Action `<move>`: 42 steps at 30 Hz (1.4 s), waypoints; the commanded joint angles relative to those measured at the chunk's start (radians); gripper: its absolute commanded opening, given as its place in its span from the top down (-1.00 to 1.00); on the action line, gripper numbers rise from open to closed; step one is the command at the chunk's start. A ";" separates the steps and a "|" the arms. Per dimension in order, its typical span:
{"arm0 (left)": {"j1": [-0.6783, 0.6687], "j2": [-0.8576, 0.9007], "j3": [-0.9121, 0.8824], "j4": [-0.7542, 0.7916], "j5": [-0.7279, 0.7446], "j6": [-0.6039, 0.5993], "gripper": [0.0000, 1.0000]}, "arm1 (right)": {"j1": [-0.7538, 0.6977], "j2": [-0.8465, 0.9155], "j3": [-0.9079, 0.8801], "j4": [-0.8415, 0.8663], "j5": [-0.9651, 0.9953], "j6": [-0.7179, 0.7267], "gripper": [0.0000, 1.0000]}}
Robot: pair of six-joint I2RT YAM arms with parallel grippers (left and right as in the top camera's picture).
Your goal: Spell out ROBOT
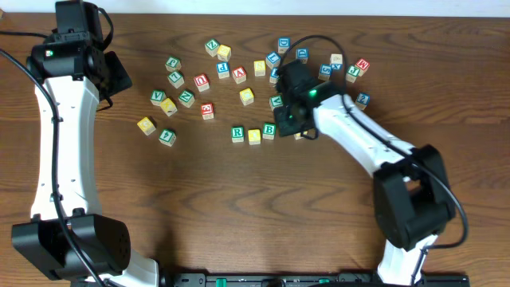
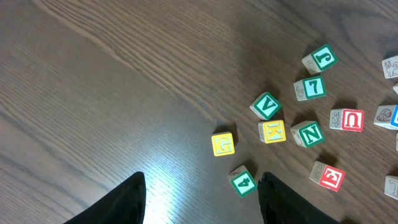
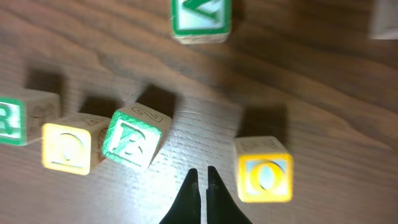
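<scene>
Right gripper clenched empty, positioned between B cube and yellow O cube. Left gripper released, nothing held.

There are 2 robot arms here, the left arm and the right arm, at 1 wooden table strewn with small lettered cubes. I count 10 green-framed cubes, 4 red-lettered cubes and 7 yellow-faced cubes, the 7th half hidden under the right arm. Blue-framed cubes come to at least 8; the arm covers part of that cluster, so I can't fix the number. 3 cubes sit in 1 row: R, a yellow cube, B.
</scene>
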 commanded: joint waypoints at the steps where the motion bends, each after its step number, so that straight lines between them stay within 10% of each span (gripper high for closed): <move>1: 0.002 0.013 0.003 -0.003 0.008 -0.002 -0.15 | -0.071 -0.053 0.026 -0.045 -0.009 0.114 0.98; 42: 0.002 0.013 0.003 -0.003 0.009 -0.002 -0.14 | -0.031 0.095 -0.064 0.047 -0.019 0.193 0.98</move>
